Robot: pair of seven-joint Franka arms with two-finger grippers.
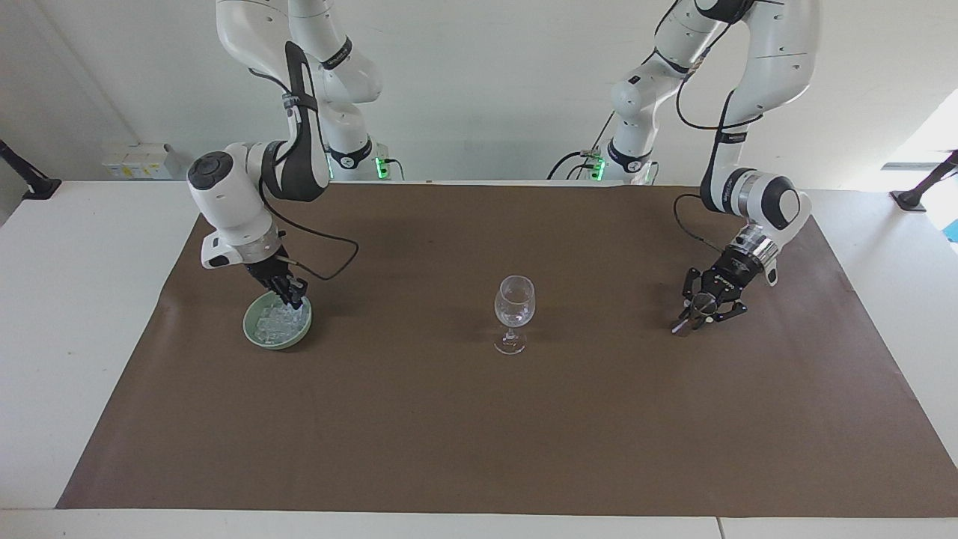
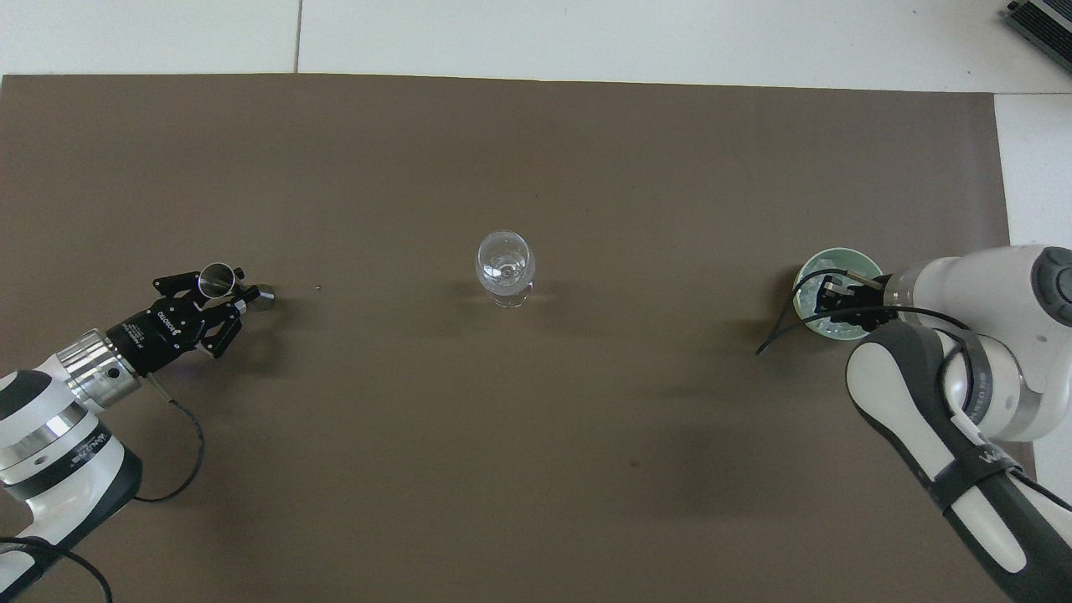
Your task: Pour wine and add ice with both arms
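A clear stemmed wine glass (image 1: 514,311) stands upright mid-mat and also shows in the overhead view (image 2: 505,264). A green bowl (image 1: 251,329) toward the right arm's end holds the ice (image 1: 271,325), a whitish glittering heap. My right gripper (image 1: 294,298) reaches into the heap with its fingers drawn together. No cube shows between them. In the overhead view it (image 2: 837,300) covers much of the bowl (image 2: 798,293). My left gripper (image 1: 703,305) is opening around a small metal jigger (image 2: 216,279). The jigger stands on the mat toward the left arm's end.
A brown mat (image 1: 479,419) covers most of the white table (image 1: 67,337). Black cables hang from both wrists. Small boxes (image 1: 138,159) sit by the wall near the right arm's end.
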